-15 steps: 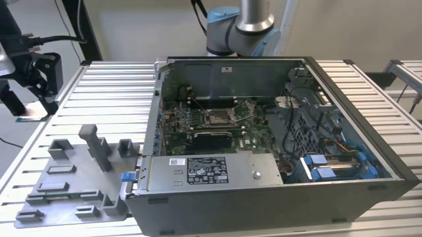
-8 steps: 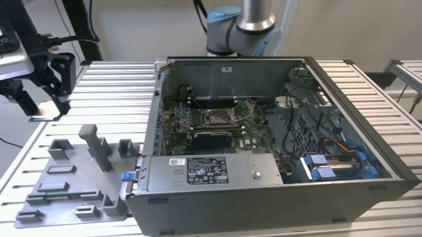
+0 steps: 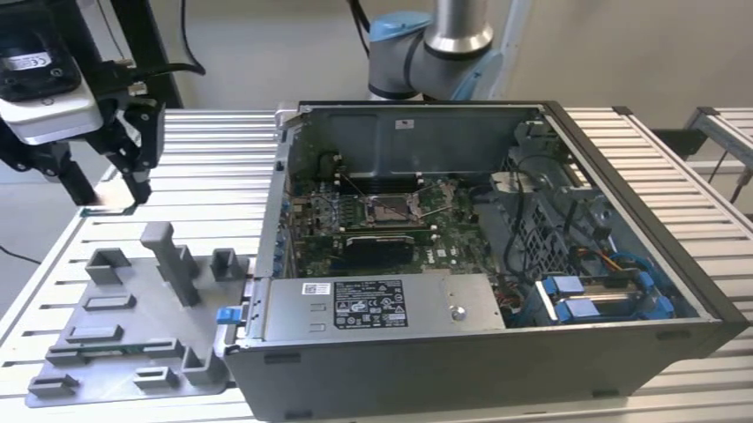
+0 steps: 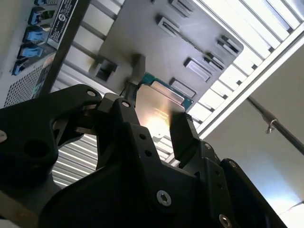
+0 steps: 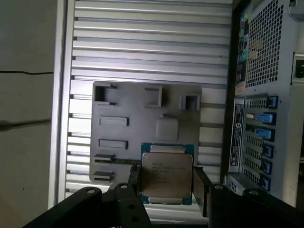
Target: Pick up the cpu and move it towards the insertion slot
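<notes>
Silvery metal glints between the fingers: the cpu (image 5: 167,176) is clamped there, its pale lid towards the first wrist view and a thin green border showing round its edge. My gripper (image 5: 167,185) is closed down to the chip's width, with one black finger (image 5: 136,183) pressed on one side edge and its partner on the opposite edge (both wrist views show the same grip). Beyond the chip lies the grey fixture plate (image 5: 137,109) with its raised blocks and shallow pockets, resting on the slatted aluminium table (image 5: 152,47). The chip is held clear of that plate, not touching it.

From the exterior view I see the gripper at the view's far left, over the table just past the plate's far end and well apart from the open computer case (image 3: 471,361). Inside that case, on the green motherboard (image 3: 453,242), sits the insertion slot (image 3: 392,209), a shiny frame around a tan centre. A black rectangular block (image 3: 379,251) lies just near of it, and a white-labelled metal box (image 3: 365,308) stands against the near wall.
</notes>
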You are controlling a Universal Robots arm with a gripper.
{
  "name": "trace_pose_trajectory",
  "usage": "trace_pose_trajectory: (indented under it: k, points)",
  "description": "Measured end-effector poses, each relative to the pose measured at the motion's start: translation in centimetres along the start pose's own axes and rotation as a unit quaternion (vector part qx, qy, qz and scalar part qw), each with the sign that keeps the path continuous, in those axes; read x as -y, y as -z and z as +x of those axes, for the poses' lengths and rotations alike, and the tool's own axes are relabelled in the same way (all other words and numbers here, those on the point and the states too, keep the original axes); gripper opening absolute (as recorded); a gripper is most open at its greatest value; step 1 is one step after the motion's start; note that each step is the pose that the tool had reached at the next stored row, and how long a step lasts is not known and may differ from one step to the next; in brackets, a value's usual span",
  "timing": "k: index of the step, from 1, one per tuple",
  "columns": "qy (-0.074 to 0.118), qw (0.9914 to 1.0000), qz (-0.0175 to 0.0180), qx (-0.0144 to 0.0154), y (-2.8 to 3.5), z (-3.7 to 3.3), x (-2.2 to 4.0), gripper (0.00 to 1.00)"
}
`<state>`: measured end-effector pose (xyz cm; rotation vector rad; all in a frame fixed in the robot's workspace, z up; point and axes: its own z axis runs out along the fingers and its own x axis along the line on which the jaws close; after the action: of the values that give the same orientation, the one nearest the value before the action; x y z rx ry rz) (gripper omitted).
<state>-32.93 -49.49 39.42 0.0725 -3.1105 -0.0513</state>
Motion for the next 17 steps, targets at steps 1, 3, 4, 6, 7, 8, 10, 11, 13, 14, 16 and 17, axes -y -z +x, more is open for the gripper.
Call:
trace_pose_trajectory:
  k: [1, 3, 4, 6, 7, 8, 10, 11, 13, 14, 16, 17]
  points:
    - [0.0, 1.0, 0.0, -0.0001, 0.01, -0.3, 0.01, 0.0]
    - [0.0, 1.0, 0.0, -0.0001, 0.03, -0.89, 0.04, 0.0]
    - [0.0, 1.0, 0.0, -0.0001, 0.04, -1.2, 0.05, 0.0]
    - [0.0, 1.0, 0.0, -0.0001, 0.05, -1.77, 0.08, 0.0]
    - [0.0, 1.0, 0.0, -0.0001, 0.06, -2.05, 0.09, 0.0]
    - [0.0, 1.0, 0.0, -0.0001, 0.07, -2.32, 0.11, 0.0]
    - [0.0, 1.0, 0.0, -0.0001, 0.09, -2.88, 0.13, 0.0]
    - [0.0, 1.0, 0.0, -0.0002, 0.1, -3.15, 0.14, 0.0]
    - [0.0, 1.0, 0.0, -0.0001, 0.12, -3.71, 0.17, 0.0]
    - [0.0, 1.0, 0.0, -0.0001, 0.12, -3.98, 0.18, 0.0]
    - [0.0, 1.0, 0.0, -0.0001, 0.14, -4.54, 0.21, 0.0]
    - [0.0, 1.0, 0.0, -0.0001, 0.15, -4.8, 0.22, 0.0]
